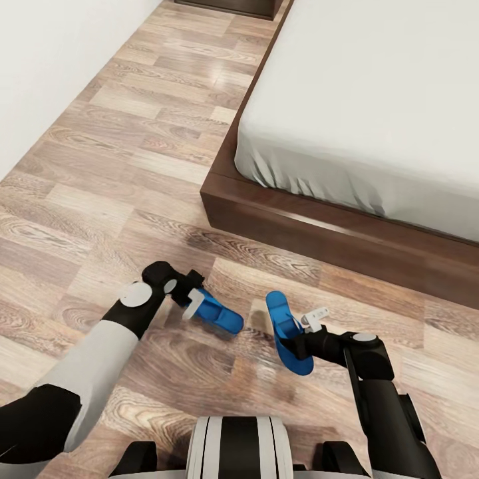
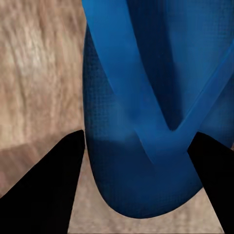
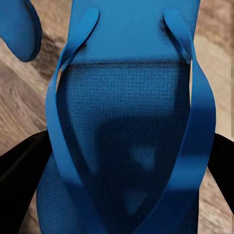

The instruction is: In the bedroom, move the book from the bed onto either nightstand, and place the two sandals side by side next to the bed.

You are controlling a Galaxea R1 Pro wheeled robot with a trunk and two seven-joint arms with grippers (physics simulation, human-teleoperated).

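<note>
Two blue sandals occupy the wood-plank floor (image 1: 100,173) just short of the bed's near corner, and each of our grippers is at one of them. We find the left sandal (image 1: 218,314) at the left gripper (image 1: 193,301), and the right sandal (image 1: 287,332) at the right gripper (image 1: 313,320), with a strip of bare floor between the two soles. From the head camera, neither sandal is aligned with the other: their near ends lie closer together than their far ends. The left wrist camera shows the left sandal (image 2: 146,112) between two dark fingers (image 2: 53,185), one on each side of its rounded end; the jaws are spread to the sole's width, but we cannot tell whether they press on it. The right wrist camera shows the right sandal (image 3: 129,136) likewise flanked by dark fingers (image 3: 22,170), straps facing the lens, and contact is equally unclear; an edge of the other sandal (image 3: 22,29) appears in one corner. The bed (image 1: 279,219) is cut off at the right and far edges, so most of its pale mattress (image 1: 372,100) is outside the picture. A dark wooden piece (image 1: 229,6) at the far edge is cropped too heavily for us to identify. We see a white wall (image 1: 46,73) bordering the floor on the left.
</note>
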